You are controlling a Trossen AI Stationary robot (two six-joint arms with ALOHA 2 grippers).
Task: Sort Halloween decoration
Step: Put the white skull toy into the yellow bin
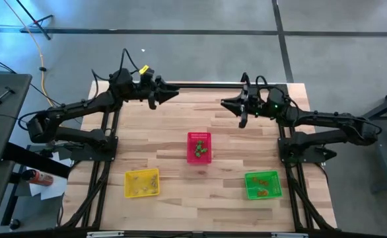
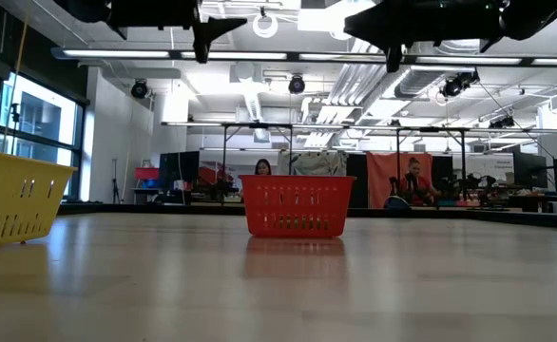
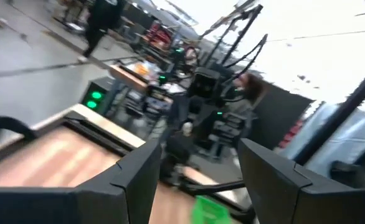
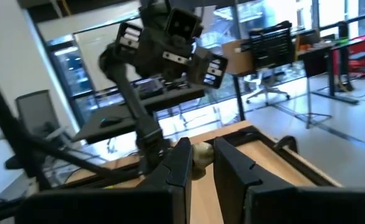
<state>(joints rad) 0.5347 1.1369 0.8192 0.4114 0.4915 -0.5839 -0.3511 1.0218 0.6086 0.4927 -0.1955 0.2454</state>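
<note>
Halloween decoration pieces [image 1: 200, 151] already lie in my red [image 1: 199, 147], yellow [image 1: 142, 183] and green [image 1: 263, 185] baskets, while the left gripper [image 1: 169, 95] hangs released and the right gripper [image 1: 228, 104] pinches a yellowish trinket [image 4: 201, 154], presumably awaiting its basket.

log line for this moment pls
left end effector: open, raised | right end effector: holding yellowish trinket, raised | red basket: centre

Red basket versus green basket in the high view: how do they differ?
The red basket sits mid-table between the arms; the green basket sits toward the near right corner. The red one is narrower and holds mostly green trinkets; the green one is wider and holds orange trinkets. Both are mesh and stand upright on the table.
</note>
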